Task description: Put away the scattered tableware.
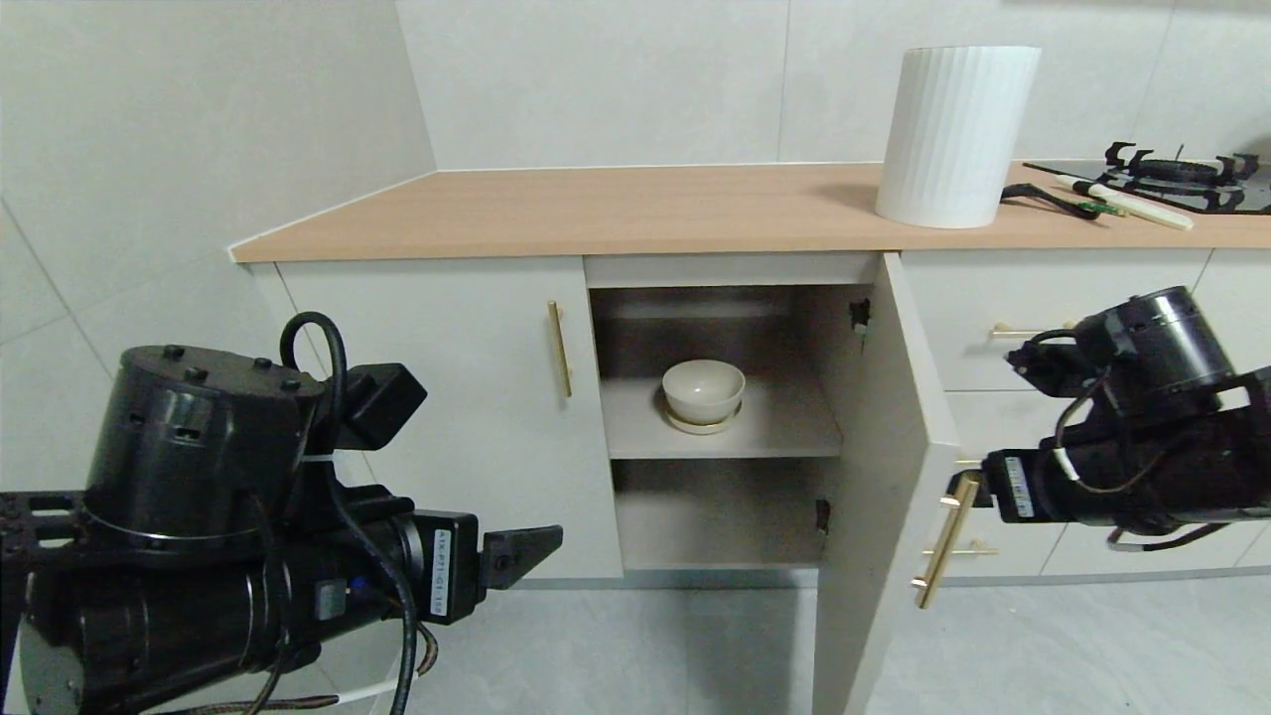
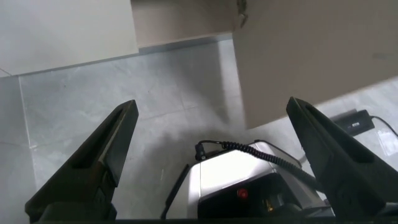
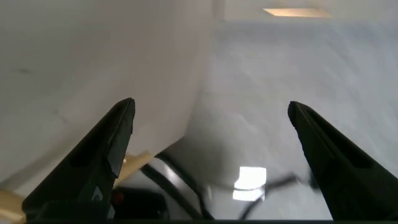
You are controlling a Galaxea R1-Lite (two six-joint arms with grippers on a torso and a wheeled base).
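A cream bowl [image 1: 703,387] rests on a small plate [image 1: 700,423] on the middle shelf [image 1: 784,427] of the open cabinet. The cabinet door [image 1: 879,467] swings out to the right, its gold handle [image 1: 945,541] facing my right arm. My right gripper [image 1: 968,489] sits right beside that handle, its fingers [image 3: 112,149] spread open with nothing between them and the door face [image 3: 93,68] close by. My left gripper [image 1: 536,551] hangs low, left of the cabinet opening, over the floor. Its fingers [image 2: 99,155] are wide open and hold nothing.
On the wooden countertop [image 1: 596,209] stand a tall white ribbed container [image 1: 955,134], some utensils [image 1: 1122,204] and a gas hob [image 1: 1182,174]. The left cabinet door [image 1: 447,397] is closed. Drawers [image 1: 1023,318] lie behind the right arm. Grey tiled floor [image 2: 155,81] spreads below.
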